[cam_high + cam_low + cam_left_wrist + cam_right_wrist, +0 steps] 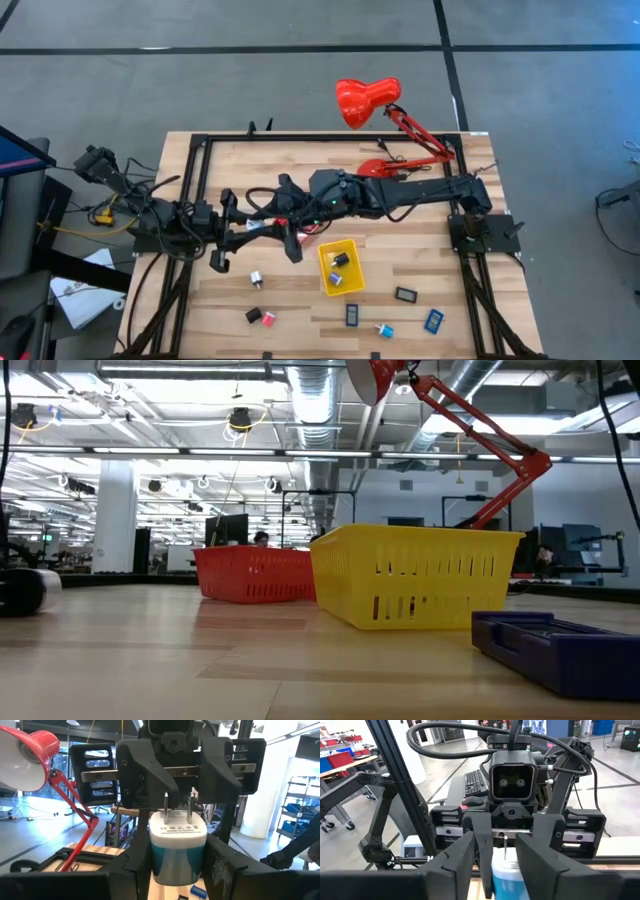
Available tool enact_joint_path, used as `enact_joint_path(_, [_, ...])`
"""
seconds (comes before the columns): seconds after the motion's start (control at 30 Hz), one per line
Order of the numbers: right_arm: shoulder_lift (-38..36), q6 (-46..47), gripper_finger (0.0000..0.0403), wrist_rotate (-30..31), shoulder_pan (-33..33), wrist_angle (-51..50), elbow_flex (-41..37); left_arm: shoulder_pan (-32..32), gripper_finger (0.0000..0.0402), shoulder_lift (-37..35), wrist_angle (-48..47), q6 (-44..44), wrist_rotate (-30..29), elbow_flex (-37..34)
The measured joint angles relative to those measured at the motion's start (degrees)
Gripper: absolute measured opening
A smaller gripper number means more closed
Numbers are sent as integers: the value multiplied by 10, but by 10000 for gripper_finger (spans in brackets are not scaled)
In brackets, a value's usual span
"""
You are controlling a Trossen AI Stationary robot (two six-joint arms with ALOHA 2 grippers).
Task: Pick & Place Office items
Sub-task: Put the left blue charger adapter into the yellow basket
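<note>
A plug charger point(177, 840) with a white top, a teal body and two metal prongs stands upright between my two grippers, prongs up. It also shows in the right wrist view point(507, 877). My left gripper point(177, 870) comes from the table's left and my right gripper point(505, 862) from the right. They meet nose to nose above the table point(295, 226), left of its middle, just left of a red tray that is mostly hidden under the arms. The left is shut on the charger; the right is still closing. Other small office items lie on the near part of the table. My left gripper pinches the charger's teal body point(160, 857) between its two fingers, level, from the table's left. The charger stands upright, prongs up, clear of the table. My right gripper comes level from the table's right. Its fingers point(150, 785) close in at the charger's top end beside the prongs point(166, 807). Whether they will bear on the prongs or on the white top, I cannot tell.
A yellow tray point(338, 267) holds two small pieces. A white block point(257, 278), a black and pink piece point(262, 317), black flat rectangles point(405, 295) and blue pieces point(433, 320) lie along the near edge. A red desk lamp point(368, 100) stands at the far edge.
</note>
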Motion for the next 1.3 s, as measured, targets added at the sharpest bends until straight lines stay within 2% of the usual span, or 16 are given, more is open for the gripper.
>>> enact_joint_path(0.2, [0,0,110,2,-3,-1,0,4,124,0,0,1,-8,0])
enact_joint_path(0.67, [0,0,103,2,-11,-1,0,14,124,0,4,1,-13,0])
enact_joint_path(0.8, [0,0,77,2,-11,-1,0,14,124,0,6,1,-11,0])
enact_joint_path(1.0, [0,-9,9,4,-11,-2,0,14,124,0,8,1,-11,0])
enact_joint_path(1.23, [0,-21,2,3,-11,-1,0,14,124,1,12,0,-11,0])
enact_joint_path(1.3, [0,-23,1,4,-11,-1,0,14,134,1,14,0,-14,0])
